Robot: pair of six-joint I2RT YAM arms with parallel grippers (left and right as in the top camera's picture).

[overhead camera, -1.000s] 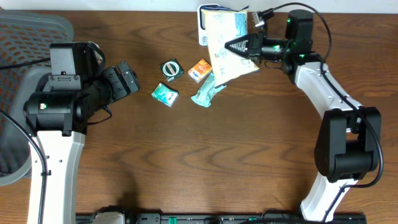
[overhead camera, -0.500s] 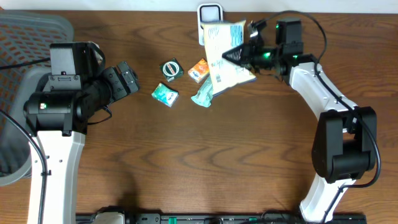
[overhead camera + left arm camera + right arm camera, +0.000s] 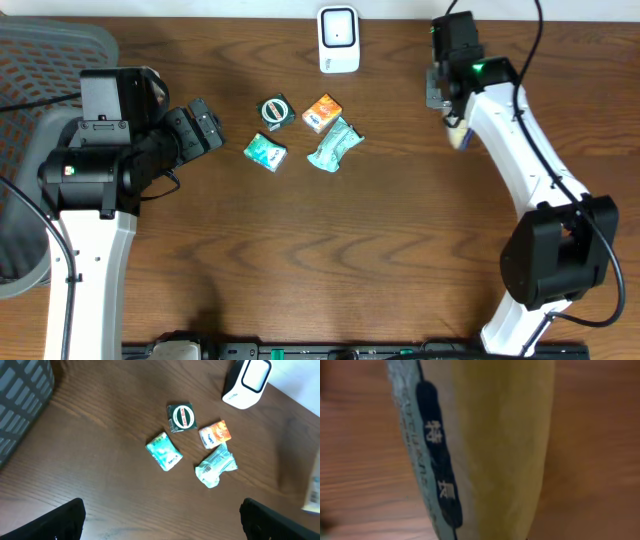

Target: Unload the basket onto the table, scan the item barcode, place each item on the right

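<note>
Far left of the overhead view: grey mesh basket (image 3: 45,45) at the edge of the brown wooden counter (image 3: 300,250). Just right of it, left tool (image 3: 205,125), spread wide, gripping nothing, aimed toward a cluster of small packets. Through the left wrist camera, only two dark fingertips (image 3: 65,520) in the bottom corners, well apart, with bare wood between.

Toward the middle, four small packets lying close together on the counter. Nearest the left tool, teal packet (image 3: 265,152). Just behind it, dark green packet (image 3: 274,110) with a round label. To the right of that, orange packet (image 3: 322,112). Right up against the orange one on its near side, crumpled pale green wrapper (image 3: 334,146).

Behind the cluster, at the far edge, white scanner (image 3: 338,40), standing upright, with a dark-rimmed window on its face.

Further right, right tool (image 3: 448,100), pointing downward beneath the wrist and clamped tight on the bag (image 3: 458,135). From above, only a yellowish sliver of that bag showing under the arm, well to the right of the scanner and not in front of its window. Close up in the right wrist camera: blurred, edge-on, a yellowish face beside a pale blue-grey margin carrying a dark strip with white characters, wood grain on either side. No fingers visible there.
</note>
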